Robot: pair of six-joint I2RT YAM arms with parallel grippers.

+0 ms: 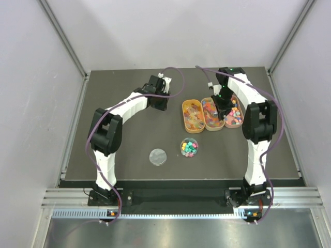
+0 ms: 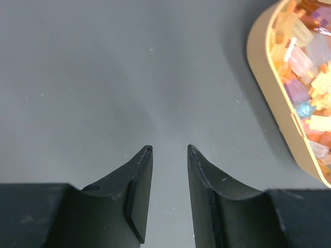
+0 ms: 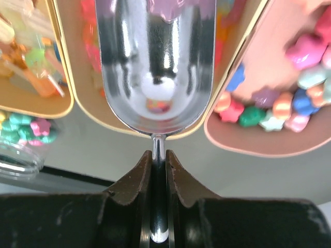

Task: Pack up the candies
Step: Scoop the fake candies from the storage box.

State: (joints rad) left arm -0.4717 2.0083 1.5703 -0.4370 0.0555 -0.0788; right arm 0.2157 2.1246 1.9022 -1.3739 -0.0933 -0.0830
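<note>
- Lying heaped in three orange oval trays (image 1: 183,118), toward 2 o'clock of the table's middle in the top view: candies (image 3: 279,108), many colours.
- Trays' long axes roughly 12 to 6, fanned a little, side by side and touching; single pieces too small to show a heading.
- More candies in a small clear dish (image 1: 189,148), just at 6 o'clock of the trays and apart from them.
- Clamped on the thin handle of a metal scoop (image 3: 158,67): right gripper (image 3: 159,153), jaws pressed to it on both sides.
- Scoop's long axis 6 to 12 in the right wrist view, bowl toward 12, over the middle tray's near end.
- Parted, with nothing between: left gripper (image 2: 169,150), over bare tabletop, the left tray's rim at 3 o'clock of it.
- Flat at 8 o'clock of the dish, near but not touching: round clear lid (image 1: 158,156).
- Underneath everything, a dark grey table (image 1: 129,139); pale walls (image 1: 31,103) around, metal rail (image 1: 176,197) along the near edge.
</note>
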